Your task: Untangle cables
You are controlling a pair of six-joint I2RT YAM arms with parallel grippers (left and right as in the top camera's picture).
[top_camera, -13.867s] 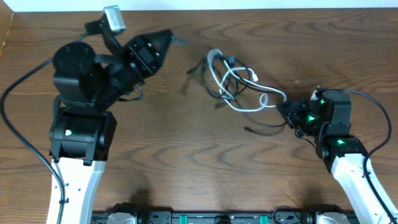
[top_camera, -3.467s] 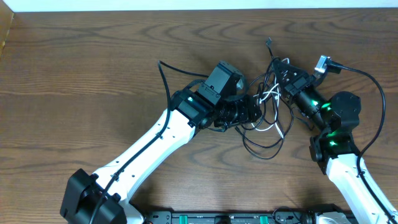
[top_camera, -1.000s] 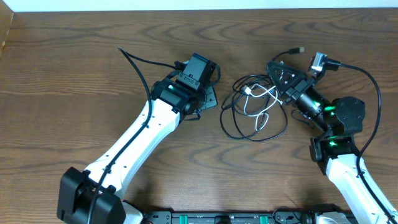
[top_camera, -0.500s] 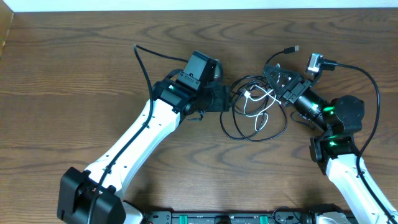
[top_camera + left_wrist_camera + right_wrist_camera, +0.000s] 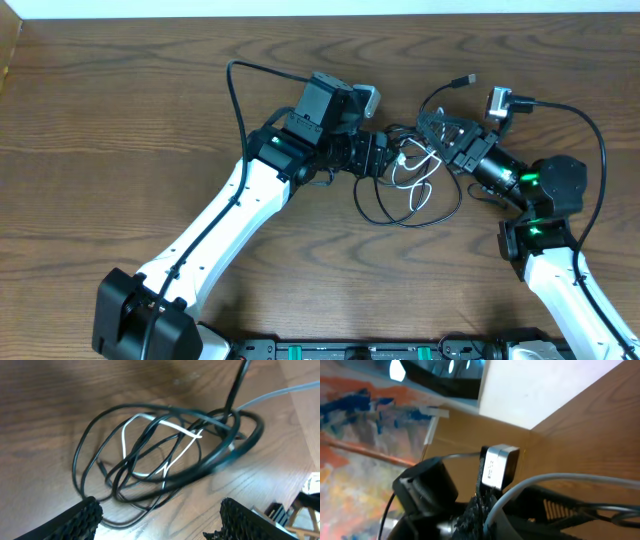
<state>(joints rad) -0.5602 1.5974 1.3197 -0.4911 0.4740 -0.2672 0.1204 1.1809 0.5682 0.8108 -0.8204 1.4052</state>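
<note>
The cables hang in a tangle of thin black loops with one white cord above the wooden table, between the two arms. My left gripper is at the tangle's left edge, open. In the left wrist view the loops lie just ahead of my gripper, with nothing between its fingertips. My right gripper is shut on the cables at the tangle's upper right. In the right wrist view a pale cord runs out from the shut gripper. A plug end sticks up behind it.
The left arm's thick black lead arcs over the table at upper left. The right arm's lead loops at far right. The table's back edge meets a white wall. A black rail runs along the front edge.
My left gripper has opened wide and moved right up to the tangle. The right gripper has drawn its held cable ends a little left, staying shut.
</note>
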